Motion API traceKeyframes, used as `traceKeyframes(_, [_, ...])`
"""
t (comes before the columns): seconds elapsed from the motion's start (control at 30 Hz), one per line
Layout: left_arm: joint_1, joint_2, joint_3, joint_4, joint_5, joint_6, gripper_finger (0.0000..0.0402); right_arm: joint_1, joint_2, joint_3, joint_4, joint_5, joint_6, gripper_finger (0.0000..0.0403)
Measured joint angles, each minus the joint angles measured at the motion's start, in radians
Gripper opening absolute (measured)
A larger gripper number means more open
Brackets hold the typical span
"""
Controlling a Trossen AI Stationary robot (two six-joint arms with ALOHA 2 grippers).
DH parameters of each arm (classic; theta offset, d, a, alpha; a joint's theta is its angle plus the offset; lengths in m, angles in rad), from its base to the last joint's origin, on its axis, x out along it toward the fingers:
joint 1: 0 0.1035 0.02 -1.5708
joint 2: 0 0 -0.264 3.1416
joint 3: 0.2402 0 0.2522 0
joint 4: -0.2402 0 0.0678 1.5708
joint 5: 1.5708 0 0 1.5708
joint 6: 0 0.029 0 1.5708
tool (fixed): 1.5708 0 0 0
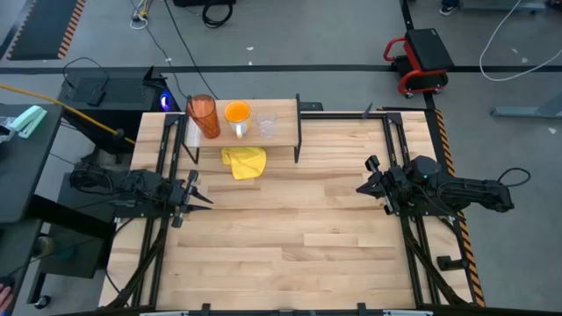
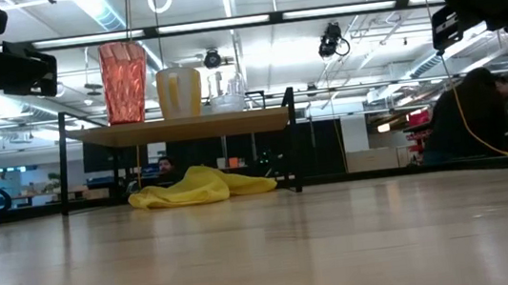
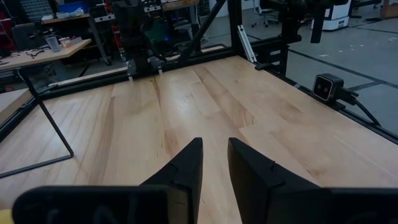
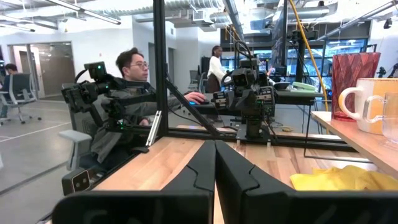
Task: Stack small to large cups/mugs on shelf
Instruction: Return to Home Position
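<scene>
Now tumbler (image 1: 204,116), mug (image 1: 237,114) and clear cup (image 1: 267,124) line the shelf (image 1: 285,132); left claw (image 3: 214,142) narrowly parted, right claw (image 4: 215,144) closed.

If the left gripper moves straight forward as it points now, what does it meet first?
Likely the right gripper, facing the left gripper across the table; nothing stands between, though heights are unclear.

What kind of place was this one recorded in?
Most likely a robotics lab: the left arm and right arm sit mounted at a framed wooden table, a person works at a desk nearby, and strip lights hang under an open ceiling with bare pipes.
</scene>
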Motion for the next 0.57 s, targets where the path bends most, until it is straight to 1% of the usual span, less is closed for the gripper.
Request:
traceKeyframes(0.27, [0.000, 0.000, 0.000, 0.000, 0.000, 0.000, 0.0091, 0.000, 0.000, 0.000, 0.000, 0.000, 0.000, 0.0012])
traceKeyframes(0.57, [0.000, 0.000, 0.000, 0.000, 0.000, 0.000, 0.0083, 0.000, 0.000, 0.000, 0.000, 0.000, 0.000, 0.0012])
